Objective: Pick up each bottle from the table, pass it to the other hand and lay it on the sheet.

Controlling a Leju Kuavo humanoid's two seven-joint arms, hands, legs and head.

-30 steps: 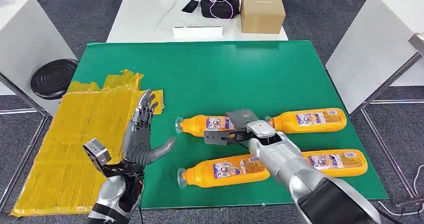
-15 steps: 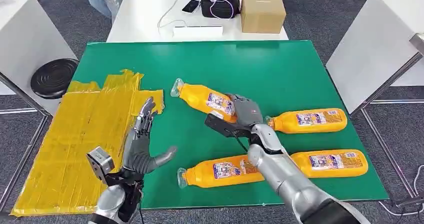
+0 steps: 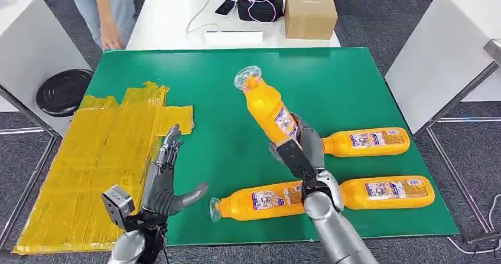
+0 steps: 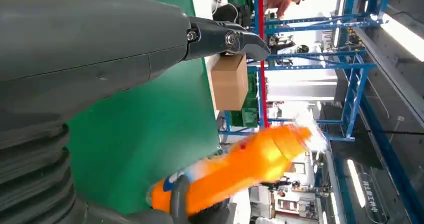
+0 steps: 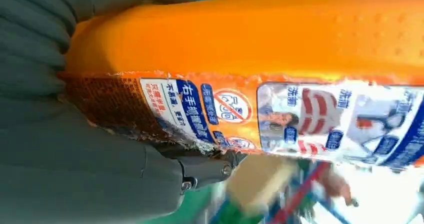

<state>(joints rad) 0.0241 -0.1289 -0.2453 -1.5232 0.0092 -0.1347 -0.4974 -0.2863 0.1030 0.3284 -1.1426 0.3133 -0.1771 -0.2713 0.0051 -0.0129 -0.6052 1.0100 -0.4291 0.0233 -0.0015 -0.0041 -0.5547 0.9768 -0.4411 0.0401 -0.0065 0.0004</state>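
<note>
One bottle (image 3: 269, 107) we hold in right hand (image 3: 301, 149), centre frame, long axis tilted cap-up toward upper left; left hand (image 3: 165, 184) waits lower left, fingers spread empty.

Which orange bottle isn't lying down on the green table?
The orange bottle that the right hand holds up in the air, cap end tilted away from the robot. The other three bottles lie flat on the green table.
</note>
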